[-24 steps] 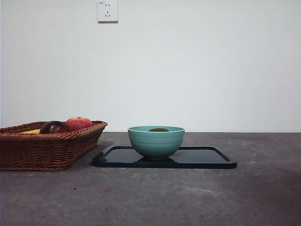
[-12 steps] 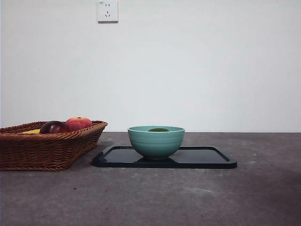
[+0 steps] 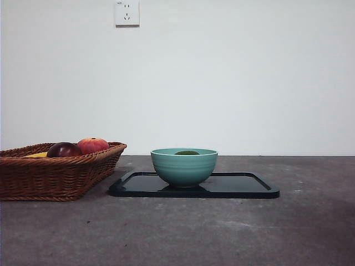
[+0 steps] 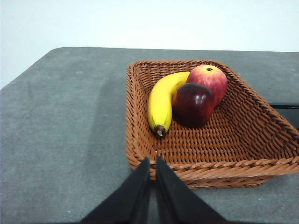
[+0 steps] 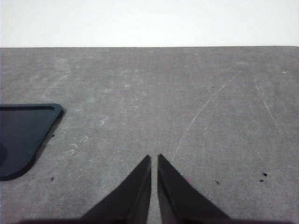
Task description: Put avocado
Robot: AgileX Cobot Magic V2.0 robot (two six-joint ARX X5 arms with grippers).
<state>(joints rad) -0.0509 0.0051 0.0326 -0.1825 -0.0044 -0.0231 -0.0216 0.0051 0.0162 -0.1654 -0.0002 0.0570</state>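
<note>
We see the avocado as a dark green sliver showing just above the rim of a teal bowl, which stands on a black tray on the grey table. From this, we judge the placing done and the step in hand to be holding both arms clear.

The left tool has its two black jaws drawn together with only a thin slit between them, gripping nothing. It hangs just outside the near rim of a wicker basket, beyond which lie a banana, a dark maroon fruit and a red-orange fruit. The avocado is not in its view; only a dark edge of the tray shows past the basket's far side.

The right tool is likewise closed and empty, above bare table, with one corner of the tray off to its side. The bowl and avocado lie further that way, out of its view.

To finish well, we would keep both tools high and apart from bowl and basket, so nothing gets nudged.
</note>
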